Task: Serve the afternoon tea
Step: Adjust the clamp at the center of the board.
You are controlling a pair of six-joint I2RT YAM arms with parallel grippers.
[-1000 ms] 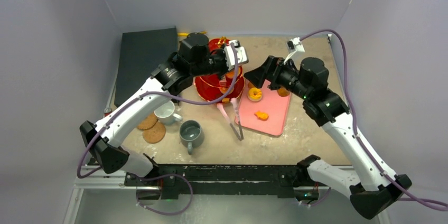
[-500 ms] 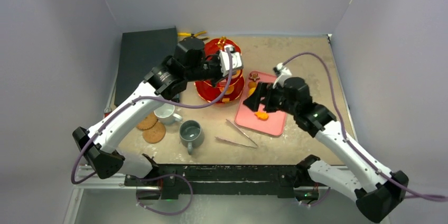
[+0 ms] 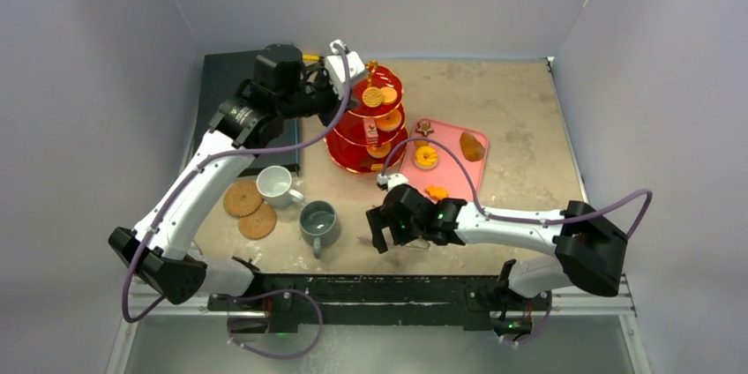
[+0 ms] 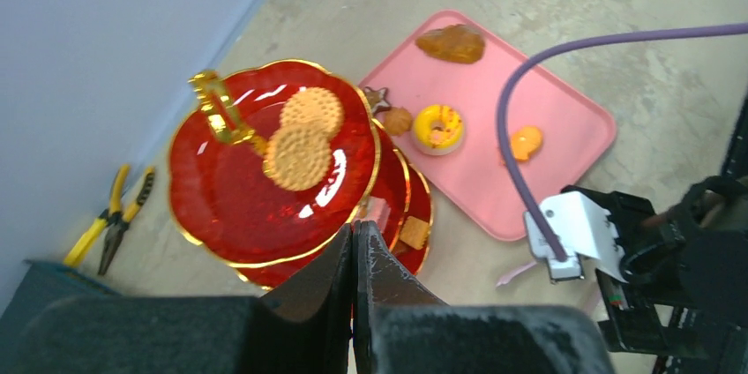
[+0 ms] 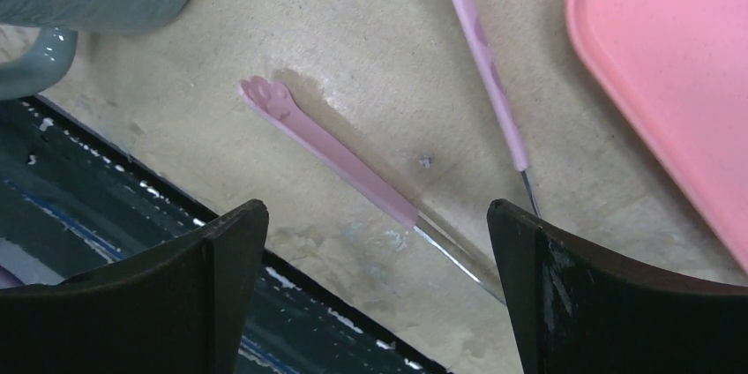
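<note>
Since the earlier view, I saw the left arm point(image 3: 190, 189) drawn back from the red translucent stand point(image 4: 216, 193) — jaws shut on nothing. The right arm point(image 3: 512, 224) had dropped to the near desk edge, jaws wide open over slim pink tongs point(image 5: 331, 149). The glossy, gold-rimmed stand stood at the back of the desk beside the pink tray point(image 4: 573, 118), with two round grainy biscuits point(image 4: 298, 155) on top.

Stand point(image 3: 348, 146) toward back of table point(image 3: 520, 109), tray point(image 3: 454, 182) just right, pastries point(image 3: 427, 156) on both. Coasters point(image 3: 243, 200) front-left of stand, far mug point(image 3: 276, 184) right of them, near mug point(image 3: 318, 222) further right; tongs point(image 5: 340, 160) before tray.
</note>
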